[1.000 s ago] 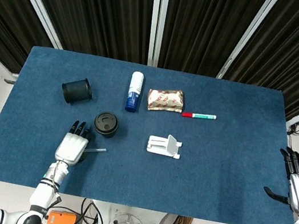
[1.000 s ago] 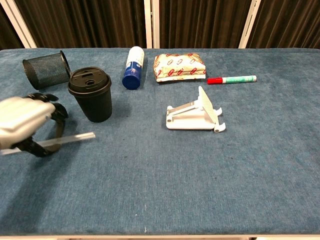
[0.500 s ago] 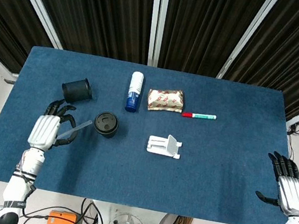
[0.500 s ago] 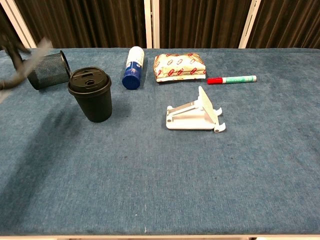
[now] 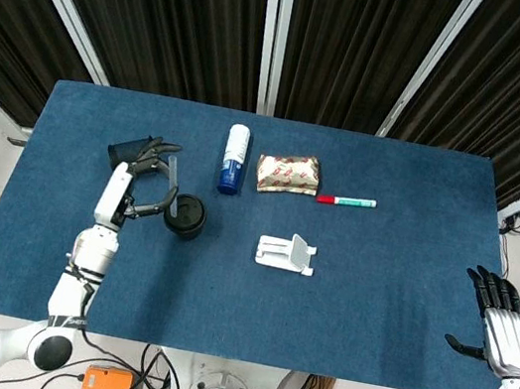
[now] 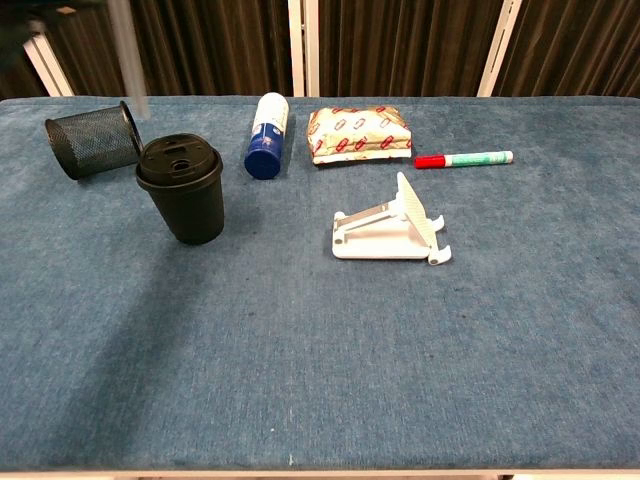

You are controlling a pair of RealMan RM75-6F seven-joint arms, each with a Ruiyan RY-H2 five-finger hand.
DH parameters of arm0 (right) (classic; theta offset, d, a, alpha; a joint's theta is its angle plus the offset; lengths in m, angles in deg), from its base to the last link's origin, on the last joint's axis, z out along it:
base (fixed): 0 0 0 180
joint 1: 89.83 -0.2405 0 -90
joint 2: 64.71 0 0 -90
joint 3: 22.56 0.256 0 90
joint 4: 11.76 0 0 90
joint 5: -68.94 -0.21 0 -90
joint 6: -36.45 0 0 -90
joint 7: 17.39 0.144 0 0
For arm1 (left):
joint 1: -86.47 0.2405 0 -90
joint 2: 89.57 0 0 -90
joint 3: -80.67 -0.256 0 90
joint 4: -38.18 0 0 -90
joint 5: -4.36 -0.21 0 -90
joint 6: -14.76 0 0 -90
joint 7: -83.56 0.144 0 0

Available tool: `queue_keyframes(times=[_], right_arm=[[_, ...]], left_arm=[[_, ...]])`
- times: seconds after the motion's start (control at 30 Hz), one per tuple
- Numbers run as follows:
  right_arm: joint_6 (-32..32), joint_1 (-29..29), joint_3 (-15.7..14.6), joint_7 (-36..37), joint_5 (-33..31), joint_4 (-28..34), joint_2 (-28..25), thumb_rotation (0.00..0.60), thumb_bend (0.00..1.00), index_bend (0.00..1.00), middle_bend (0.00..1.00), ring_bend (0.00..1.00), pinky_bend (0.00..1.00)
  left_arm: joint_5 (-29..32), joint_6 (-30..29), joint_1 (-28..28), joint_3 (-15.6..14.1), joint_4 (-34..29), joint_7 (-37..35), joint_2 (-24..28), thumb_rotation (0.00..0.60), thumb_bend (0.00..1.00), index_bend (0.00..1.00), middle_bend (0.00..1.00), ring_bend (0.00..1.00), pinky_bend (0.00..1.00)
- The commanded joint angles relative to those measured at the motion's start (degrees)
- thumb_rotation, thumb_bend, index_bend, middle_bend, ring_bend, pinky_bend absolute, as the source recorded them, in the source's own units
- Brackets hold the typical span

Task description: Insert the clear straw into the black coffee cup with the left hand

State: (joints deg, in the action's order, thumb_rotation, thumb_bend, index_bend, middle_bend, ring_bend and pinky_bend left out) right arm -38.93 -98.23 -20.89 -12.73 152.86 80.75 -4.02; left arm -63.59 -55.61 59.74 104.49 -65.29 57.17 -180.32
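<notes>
The black coffee cup [image 5: 184, 215] with its lid stands upright left of centre, and the chest view shows it as well [image 6: 185, 190]. My left hand [image 5: 134, 184] is raised just left of the cup and pinches the clear straw [image 5: 171, 177]. The straw stands nearly upright. In the chest view the straw [image 6: 130, 55] is a blurred vertical streak above and left of the cup's lid, its lower end apart from the lid. My right hand [image 5: 507, 337] hovers at the table's right edge, fingers spread and holding nothing.
A black mesh pen holder [image 6: 90, 140] lies on its side behind the left hand. Along the back lie a blue-and-white bottle [image 5: 234, 158], a snack packet [image 5: 288, 173] and a marker [image 5: 346, 201]. A white phone stand [image 5: 285, 253] sits right of the cup.
My left hand has lifted the straw off the table, swung out to the left, then come in beside the cup, turning the straw from flat to nearly upright. The right hand shifted slightly.
</notes>
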Motion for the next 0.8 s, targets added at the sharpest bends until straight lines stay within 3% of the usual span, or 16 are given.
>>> queue_keyframes(times=[0.03, 0.37, 0.8], right_arm=[[-0.02, 0.03, -0.01, -0.04, -0.04, 0.01, -0.02, 0.600, 0.22, 0.00, 0.07, 0.00, 0.02], [0.10, -0.14, 0.26, -0.30, -0.33, 0.24, 0.00, 0.600, 0.22, 0.00, 0.07, 0.00, 0.02], [0.32, -0.27, 0.37, -0.55, -0.59, 0.44, -0.07, 0.600, 0.22, 0.00, 0.07, 0.00, 0.02]], left_arm=[[2.01, 1.93, -1.72, 0.96, 2.25, -2.04, -2.32, 0.600, 0.31, 0.57, 0.22, 0.00, 0.00], [1.70, 0.70, -2.51, -0.30, 8.83, -2.09, -6.57, 0.600, 0.31, 0.57, 0.22, 0.00, 0.00], [0.13, -0.49, -2.07, -1.93, 12.33, -1.37, -7.96, 0.600, 0.31, 0.57, 0.22, 0.00, 0.00]])
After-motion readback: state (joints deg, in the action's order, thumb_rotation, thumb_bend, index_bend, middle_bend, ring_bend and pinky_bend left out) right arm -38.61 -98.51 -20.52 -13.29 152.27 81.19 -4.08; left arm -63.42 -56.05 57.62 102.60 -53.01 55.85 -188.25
